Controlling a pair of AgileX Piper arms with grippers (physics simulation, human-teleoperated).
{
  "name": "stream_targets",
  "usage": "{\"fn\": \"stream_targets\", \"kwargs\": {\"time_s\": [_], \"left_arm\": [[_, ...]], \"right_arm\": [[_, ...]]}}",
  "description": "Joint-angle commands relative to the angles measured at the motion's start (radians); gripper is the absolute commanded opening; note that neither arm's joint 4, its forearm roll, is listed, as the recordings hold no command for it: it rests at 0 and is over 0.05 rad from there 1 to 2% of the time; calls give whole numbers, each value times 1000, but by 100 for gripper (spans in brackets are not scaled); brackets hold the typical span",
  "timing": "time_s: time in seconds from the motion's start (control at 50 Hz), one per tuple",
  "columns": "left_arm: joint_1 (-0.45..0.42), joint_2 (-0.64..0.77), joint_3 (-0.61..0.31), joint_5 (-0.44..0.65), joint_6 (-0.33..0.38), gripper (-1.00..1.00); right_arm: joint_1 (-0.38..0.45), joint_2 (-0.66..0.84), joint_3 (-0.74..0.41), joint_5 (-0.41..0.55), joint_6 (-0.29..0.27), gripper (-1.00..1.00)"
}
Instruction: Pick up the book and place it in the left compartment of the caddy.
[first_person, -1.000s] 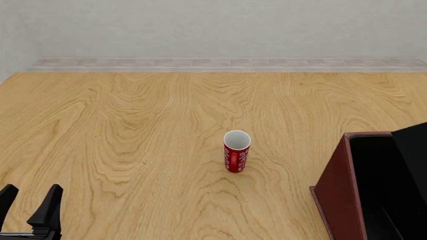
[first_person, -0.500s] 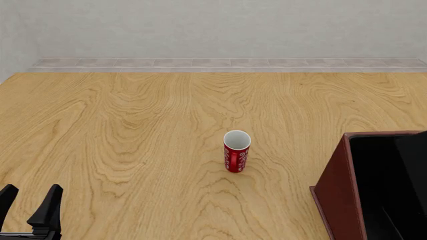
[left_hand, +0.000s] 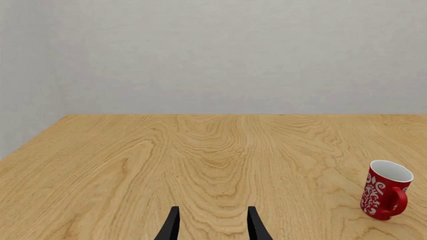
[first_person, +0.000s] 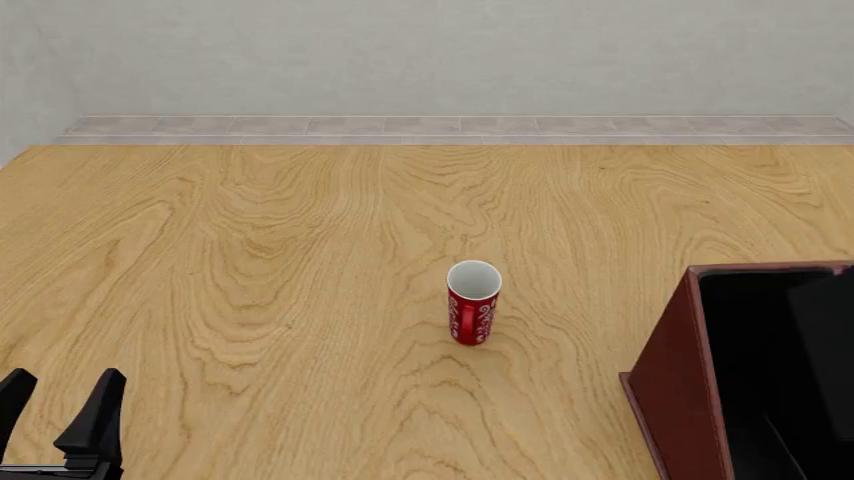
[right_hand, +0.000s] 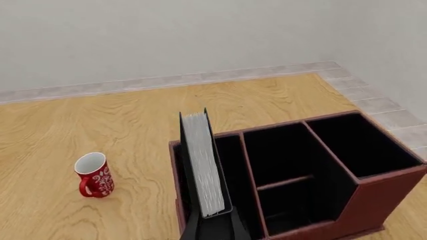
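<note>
The black book stands upright with its white page block facing the right wrist camera. My right gripper is shut on its near end. The book reaches down into the left compartment of the dark red caddy, and its upper end rises above the rim. In the front view the caddy sits at the right edge, and the book is hard to tell from the black interior. My left gripper is open and empty at the near left, low over the table.
A red-and-white mug stands upright mid-table, left of the caddy; both wrist views show it. The caddy has further black bays to the right of the book. A wall and tiled skirting bound the table's far edge.
In the front view the book has sunk from above the caddy's rim down into the caddy. The left gripper and the mug have not moved.
</note>
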Motion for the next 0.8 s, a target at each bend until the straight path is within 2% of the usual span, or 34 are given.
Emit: {"fn": "stream_targets", "kwargs": {"time_s": [0.02,0.8], "left_arm": [[0,0,0,0,0,100],[0,0,0,0,0,100]], "right_arm": [[-28,-1,33,-16,21,-100],[-36,-1,220,-124,21,-100]]}}
